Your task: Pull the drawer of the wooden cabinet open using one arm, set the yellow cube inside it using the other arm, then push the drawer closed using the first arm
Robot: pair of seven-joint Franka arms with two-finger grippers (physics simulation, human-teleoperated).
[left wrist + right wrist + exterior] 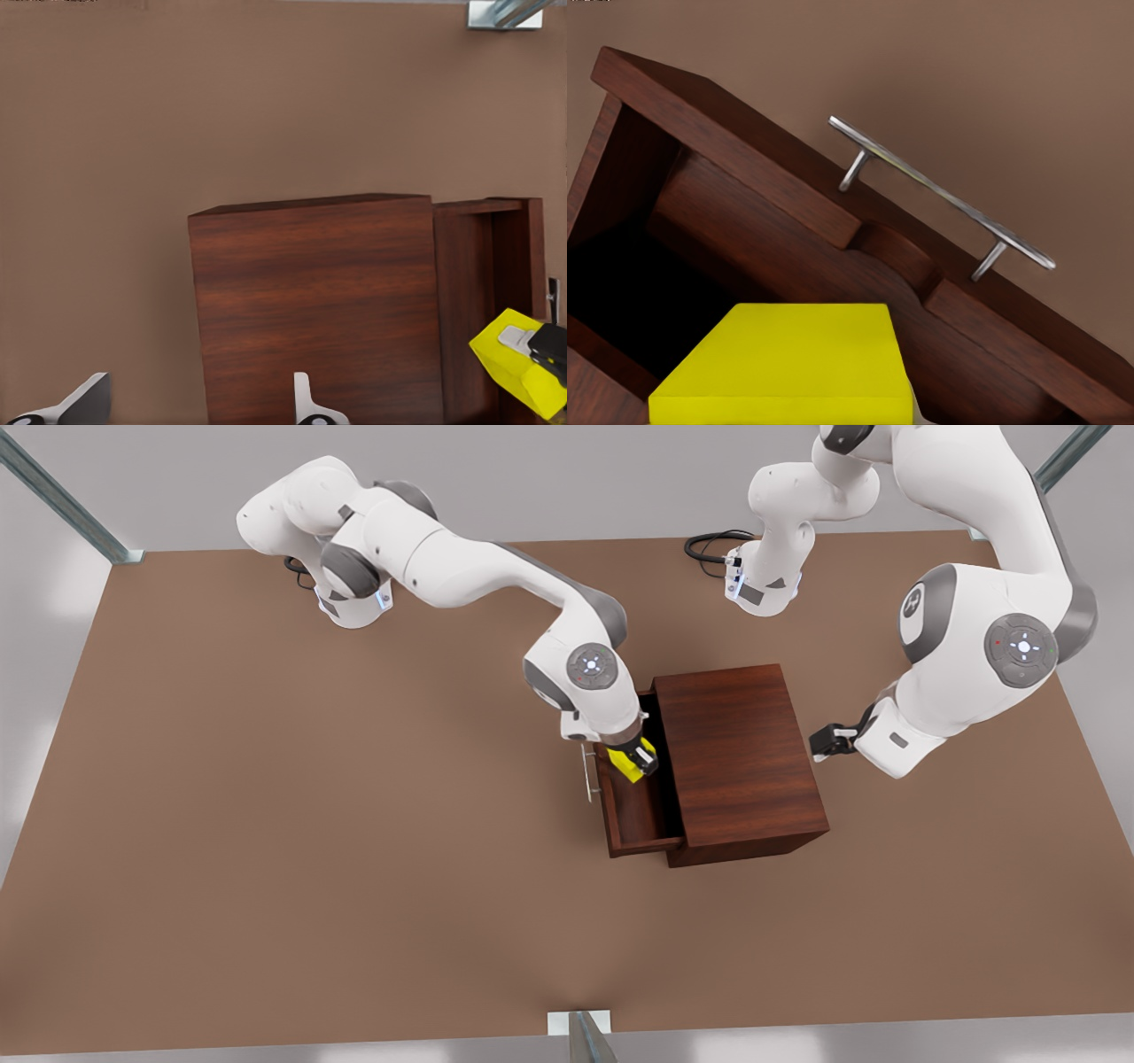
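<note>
the right gripper (640, 760) reaches down into the pulled-out drawer (633, 815), its fingers pinching the yellow cube (627, 763), partly covered by them. the silver bar handle (939, 193) lies just beyond the cube, on the drawer's front panel. the left gripper (819, 742) waits beside the wooden cabinet (740, 757), on the side away from the drawer, fingers (306, 400) spread, cut off at the left wrist view's edge, holding nothing above the brown table (266, 797).

The light is soft and even, with faint shadows. The drawer (620, 292) looks very dark inside. Nothing shines too bright.
</note>
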